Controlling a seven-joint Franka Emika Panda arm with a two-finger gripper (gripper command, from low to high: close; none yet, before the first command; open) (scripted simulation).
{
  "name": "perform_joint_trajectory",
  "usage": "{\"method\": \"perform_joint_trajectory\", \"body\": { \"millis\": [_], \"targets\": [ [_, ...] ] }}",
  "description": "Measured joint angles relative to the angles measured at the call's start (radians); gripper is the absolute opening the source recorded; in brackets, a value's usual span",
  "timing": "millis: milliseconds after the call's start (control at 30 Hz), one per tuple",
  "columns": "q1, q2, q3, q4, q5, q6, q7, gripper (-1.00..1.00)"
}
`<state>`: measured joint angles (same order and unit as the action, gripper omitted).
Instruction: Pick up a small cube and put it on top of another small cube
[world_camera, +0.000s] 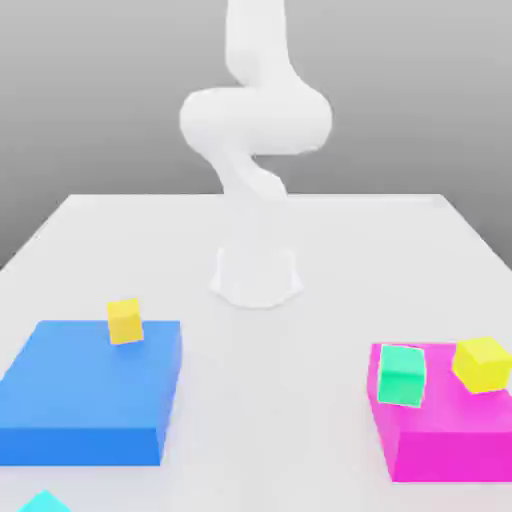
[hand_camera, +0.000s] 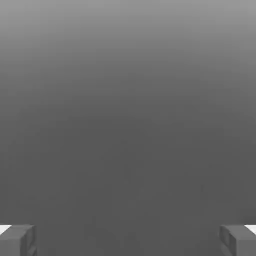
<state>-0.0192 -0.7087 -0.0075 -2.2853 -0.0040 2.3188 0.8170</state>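
Observation:
The small cube (world_camera: 45, 503), plain cyan, lies on the white table at the front edge on the exterior view's left, partly cut off by the frame. In the hand view my gripper (hand_camera: 128, 240) is open, its grey fingertips (hand_camera: 17, 240) far apart with nothing between them and only grey background beyond. The white arm (world_camera: 255, 120) rises from its base (world_camera: 256, 275) at the middle of the table and bends upward out of the frame.
A big blue block (world_camera: 90, 395) on the exterior view's left carries a small yellow cube (world_camera: 125, 321). A magenta block (world_camera: 450, 440) on the right carries a mint-green cube (world_camera: 402, 375) and a second yellow cube (world_camera: 482, 363).

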Motion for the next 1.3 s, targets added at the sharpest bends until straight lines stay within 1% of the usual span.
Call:
{"method": "perform_joint_trajectory", "body": {
  "millis": [300, 533, 1033, 1167, 1200, 1300],
  "targets": [
    [-0.063, 0.332, -0.039, 0.054, -0.008, 0.068, 0.058, 0.0],
    [-0.103, 0.586, -0.082, 0.094, 0.005, 0.12, 0.088, 0.0],
    [-0.228, 1.134, -0.128, 0.183, 0.106, 0.229, 0.103, 0.0],
    [-0.253, 1.279, -0.109, 0.213, 0.135, 0.319, 0.089, 0.0],
    [-0.257, 1.306, -0.104, 0.219, 0.14, 0.339, 0.085, -1.0],
    [-0.257, 1.306, -0.104, 0.219, 0.14, 0.34, 0.085, -1.0]
  ]
}}
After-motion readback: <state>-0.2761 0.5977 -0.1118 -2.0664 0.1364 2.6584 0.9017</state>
